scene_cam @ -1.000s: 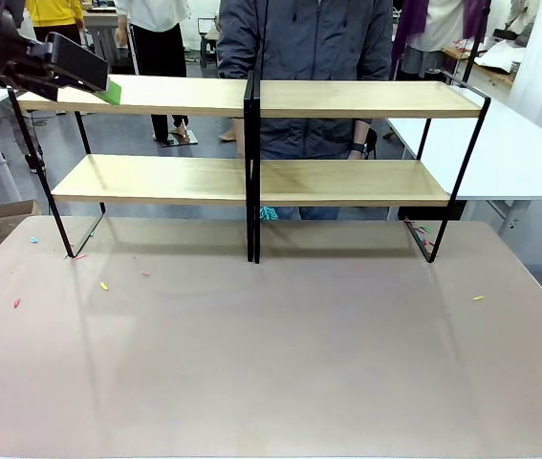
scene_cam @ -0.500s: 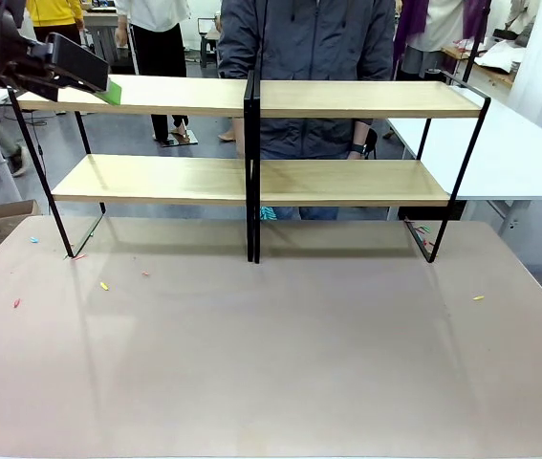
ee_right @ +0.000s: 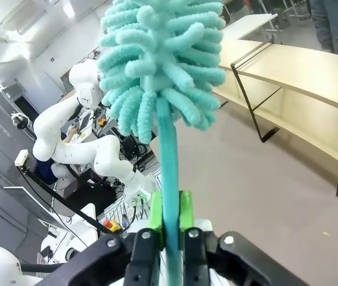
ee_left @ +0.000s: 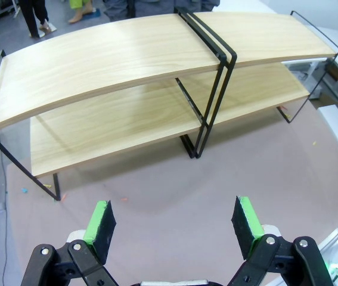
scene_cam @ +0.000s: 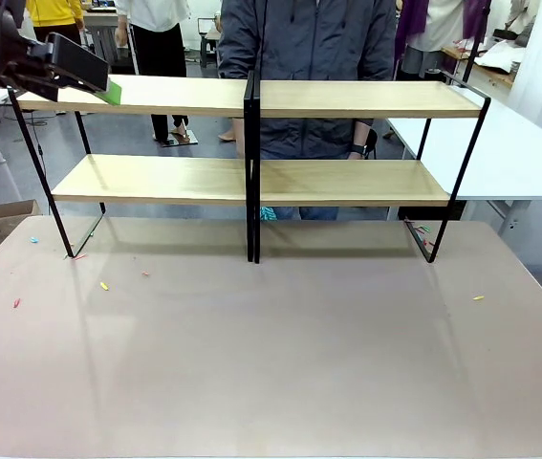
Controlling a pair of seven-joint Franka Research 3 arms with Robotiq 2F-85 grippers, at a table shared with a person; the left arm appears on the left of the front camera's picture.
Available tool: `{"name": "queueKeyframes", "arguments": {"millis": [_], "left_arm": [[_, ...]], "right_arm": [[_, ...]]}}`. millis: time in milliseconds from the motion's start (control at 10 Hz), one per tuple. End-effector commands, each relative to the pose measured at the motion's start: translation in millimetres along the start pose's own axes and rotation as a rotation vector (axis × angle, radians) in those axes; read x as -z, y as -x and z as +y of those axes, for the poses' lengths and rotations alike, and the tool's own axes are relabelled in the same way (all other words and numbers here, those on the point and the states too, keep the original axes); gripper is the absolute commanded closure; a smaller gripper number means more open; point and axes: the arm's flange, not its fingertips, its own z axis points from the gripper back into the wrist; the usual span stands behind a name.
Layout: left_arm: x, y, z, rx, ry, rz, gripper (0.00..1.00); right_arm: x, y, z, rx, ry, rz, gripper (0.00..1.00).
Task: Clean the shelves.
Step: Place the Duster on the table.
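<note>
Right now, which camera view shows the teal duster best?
The right wrist view: the teal duster stands upright in the right gripper, its fluffy head and stem plain to see. The front view and the left wrist view look at the shelves instead and tell nothing about it.
</note>
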Motion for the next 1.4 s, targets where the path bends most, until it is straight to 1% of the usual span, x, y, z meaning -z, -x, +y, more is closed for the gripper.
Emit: {"name": "queueKeyframes", "arguments": {"millis": [0, 300, 400, 500, 600, 700, 800, 900, 1000, 1100, 1200, 1300], "left_arm": [[0, 1, 1, -0.001, 0.005, -0.01, 0.0], [0, 1, 1, -0.001, 0.005, -0.01, 0.0], [0, 0, 0, 0.0, 0.0, 0.0, 0.0], [2, -4, -18, 0.034, 0.189, 0.112, 0.0], [11, 18, -10, -0.011, 0.348, 0.255, 0.0], [18, 54, 19, -0.089, 0.575, 0.364, 0.0], [27, 97, 56, -0.227, 0.766, 0.393, 0.0], [40, 140, 84, -0.422, 0.842, 0.4, 0.0], [52, 183, 111, -0.599, 1.002, 0.326, 0.0], [69, 217, 125, -0.724, 1.13, 0.266, 0.0], [90, 245, 133, -0.797, 1.259, 0.217, 0.0], [115, 263, 129, -0.875, 1.27, 0.257, 0.0]], "right_arm": [[0, -4, 4, -0.033, -0.016, -0.019, 0.88], [0, -4, 4, -0.033, -0.016, -0.019, 0.88], [1, 0, 1, 0.0, -0.003, 0.003, 0.88], [54, -3, 0, -0.083, 0.074, 0.3, 0.88], [110, 13, -11, -0.145, 0.112, 0.541, 0.88], [153, 36, -27, -0.169, 0.138, 0.691, 0.88], [195, 63, -51, -0.166, 0.171, 0.848, 0.88], [234, 90, -71, -0.174, 0.109, 0.982, 0.88], [269, 113, -91, -0.185, 0.128, 1.058, 0.88], [298, 133, -104, -0.253, 0.032, 1.126, 0.88], [320, 149, -118, -0.298, -0.026, 1.139, 0.88], [332, 156, -135, -0.305, -0.023, 1.131, 0.88]]}}
